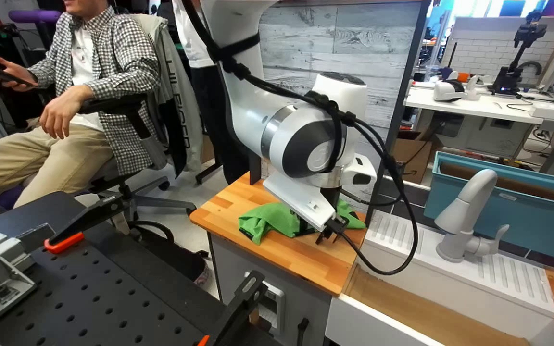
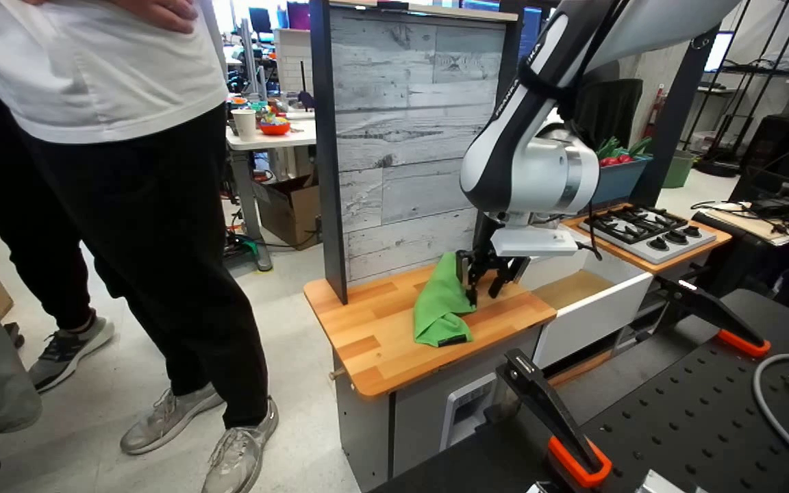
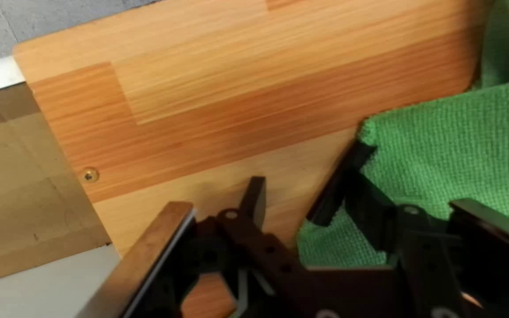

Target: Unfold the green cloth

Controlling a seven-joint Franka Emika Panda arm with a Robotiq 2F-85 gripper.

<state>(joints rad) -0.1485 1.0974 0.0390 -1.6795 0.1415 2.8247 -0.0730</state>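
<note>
The green cloth lies bunched and folded on the wooden counter (image 1: 277, 250), seen in both exterior views (image 1: 272, 218) (image 2: 439, 311) and on the right of the wrist view (image 3: 453, 150). Black strips sit at its corners; one strip (image 3: 323, 212) shows beside the right finger in the wrist view. My gripper (image 3: 306, 187) is open, fingers apart and pointing down. Its right finger is over the cloth's edge at the strip, its left finger over bare wood. Whether the right finger touches the cloth I cannot tell. In the exterior views the gripper (image 1: 327, 239) (image 2: 485, 294) is low at the cloth's side.
A grey wood-look panel (image 2: 394, 171) stands behind the counter. Beside the counter is a white sink basin (image 2: 593, 301) with a grey faucet (image 1: 467, 211); a teal planter (image 1: 508, 206) stands behind it. A stove (image 2: 648, 233) is farther along. People are nearby.
</note>
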